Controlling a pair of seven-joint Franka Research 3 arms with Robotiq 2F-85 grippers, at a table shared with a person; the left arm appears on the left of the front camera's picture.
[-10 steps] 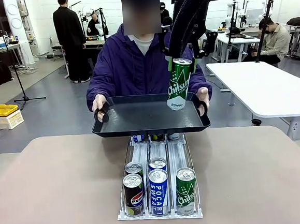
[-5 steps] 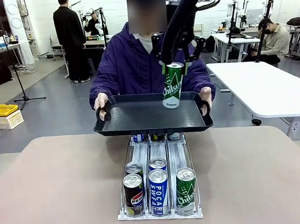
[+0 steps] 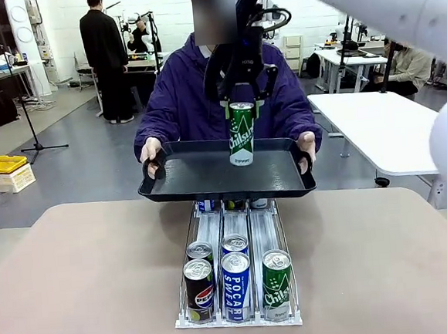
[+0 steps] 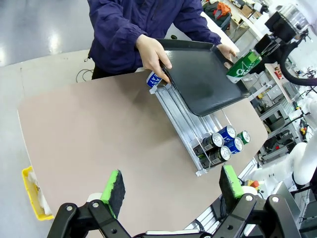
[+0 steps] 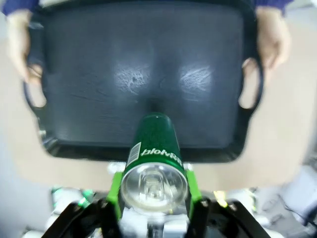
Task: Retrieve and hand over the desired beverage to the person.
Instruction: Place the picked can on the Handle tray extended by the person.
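My right gripper (image 3: 241, 106) is shut on the top of a green Chilsung can (image 3: 242, 134), which stands upright over the middle of a black tray (image 3: 186, 179). I cannot tell whether the can's base touches the tray. The person (image 3: 187, 100) in the purple jacket holds the tray by both handles at the table's far edge. In the right wrist view the green can (image 5: 153, 148) sits between my green pads (image 5: 115, 192), with the tray (image 5: 148, 64) beneath. My left gripper (image 4: 172, 184) hangs open high above the table, nothing between its fingers.
A metal can rack (image 3: 233, 236) lies on the table in front of the tray, with Pepsi (image 3: 199, 289), Pocari Sweat (image 3: 236, 283) and Chilsung (image 3: 276, 283) cans at its near end. The brown table (image 3: 85, 278) is bare on both sides of the rack. White tables stand at the right.
My right gripper has carried the green can leftward and farther out over the tray, and the can has come from tilted to upright. The person kept the tray at about the same height.
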